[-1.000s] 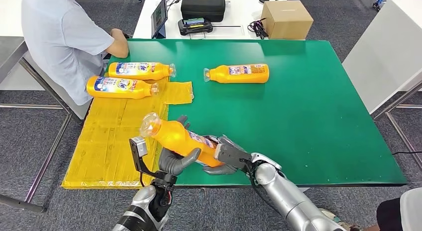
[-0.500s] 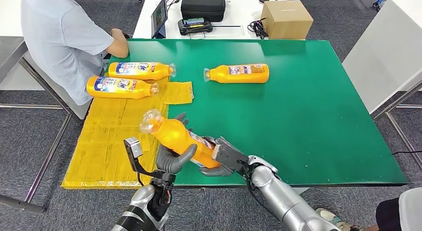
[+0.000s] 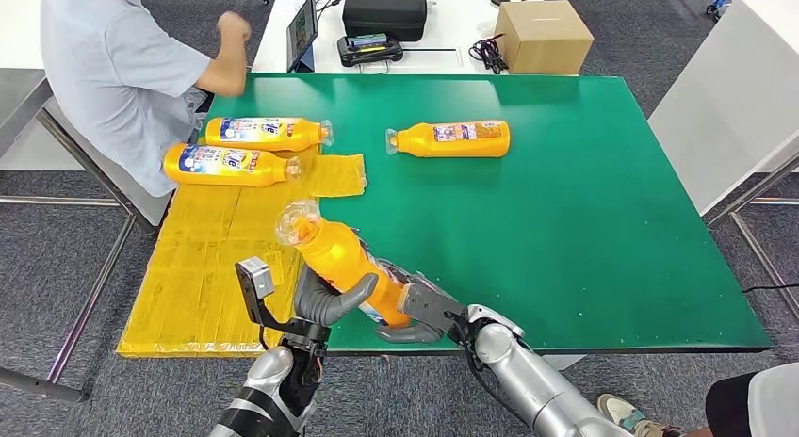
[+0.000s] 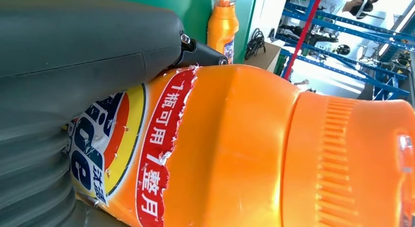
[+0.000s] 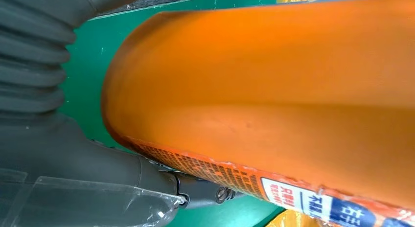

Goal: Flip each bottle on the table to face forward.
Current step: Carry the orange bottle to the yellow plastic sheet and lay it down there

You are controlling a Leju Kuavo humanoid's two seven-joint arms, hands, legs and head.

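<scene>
held bottle: tilted, clear cap end up, over near table edge | left robot hand: grips its middle | right robot hand: holds its base | 3 other bottles lie flat farther back, 2 on yellow sheet

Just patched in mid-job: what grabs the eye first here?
An orange bottle held up between the left hand and right hand at the near edge of the green table. Beyond it, three more bottles lie on their sides, and a person sits at the far left corner.
</scene>
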